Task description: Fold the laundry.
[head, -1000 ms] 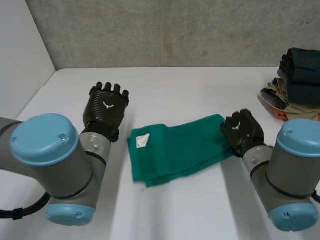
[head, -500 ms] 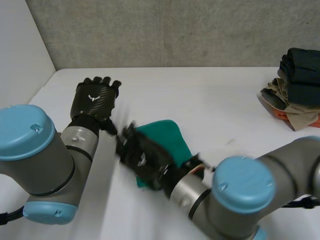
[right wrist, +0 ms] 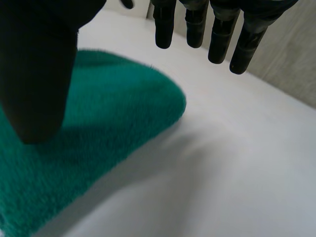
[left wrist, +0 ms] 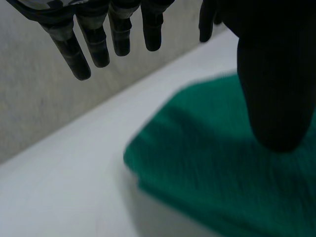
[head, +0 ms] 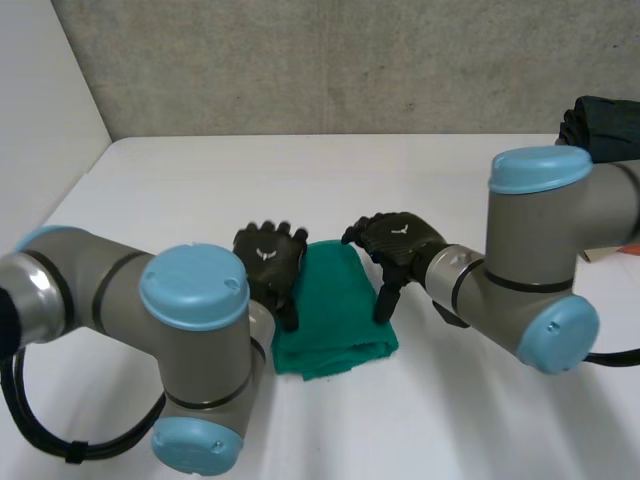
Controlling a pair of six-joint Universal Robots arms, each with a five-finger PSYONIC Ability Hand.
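Half its earlier width, the green towel point(head: 335, 315) lies doubled: one fold looks done. Left hand point(head: 268, 258) and right hand point(head: 398, 240) flank it, fingers spread, empty.

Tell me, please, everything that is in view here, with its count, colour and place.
towel: one, green, folded, middle of the table, between the hands
dark clothes: one pile, black, far right of the table, partly behind the right arm
table: one, white, under everything
wall: one, grey, behind the table
left arm: one, grey with light-blue caps
right arm: one, same colours
left hand: one, black, open, at the towel's left side
right hand: one, black, open, at its right side
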